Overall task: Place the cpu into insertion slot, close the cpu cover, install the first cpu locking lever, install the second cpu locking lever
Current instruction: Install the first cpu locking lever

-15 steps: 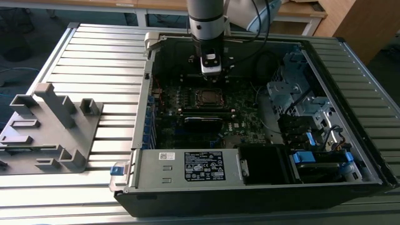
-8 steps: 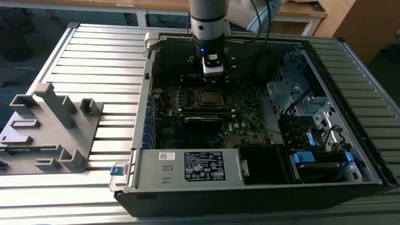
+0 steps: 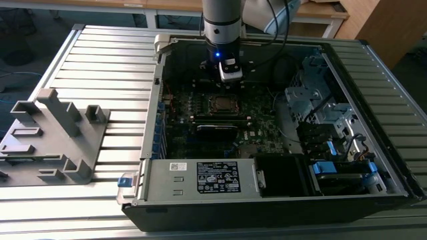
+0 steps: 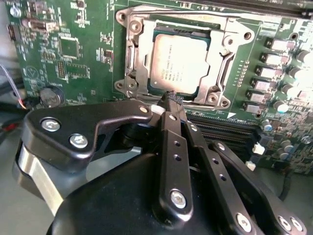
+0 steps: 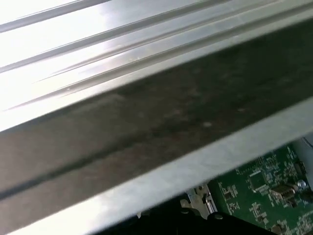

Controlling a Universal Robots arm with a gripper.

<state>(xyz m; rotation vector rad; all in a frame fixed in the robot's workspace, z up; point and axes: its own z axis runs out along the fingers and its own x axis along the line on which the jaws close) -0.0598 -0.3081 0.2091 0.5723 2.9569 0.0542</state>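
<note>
Small dark print covers the dull silver top of the cpu (image 4: 178,61) in the second wrist view, too fine to make out. In the exterior view a white label (image 3: 217,176) with black print sits on the grey metal box (image 3: 180,180) at the near end of the open computer case (image 3: 267,215). The cpu lies flat in its socket on the green circuit board (image 4: 73,49). The cpu cover (image 4: 222,56), a thin silvery frame, lies down around it with the chip showing through its window; whether the locking levers are latched I cannot tell. The gripper (image 4: 171,99) hangs near the socket edge that faces the black memory slots (image 4: 220,128). Its black jointed fingers (image 4: 171,147) are pressed together at the tips with nothing between them. In the exterior view the arm (image 3: 220,20) stands inside the case close to its far wall. There is bare board around the socket and a blue-tabbed drive cage (image 3: 320,100) toward the exterior view's right. The case rests on a ribbed metal table (image 3: 100,50), with a grey plastic fixture (image 3: 60,130) on the exterior view's left.
</note>
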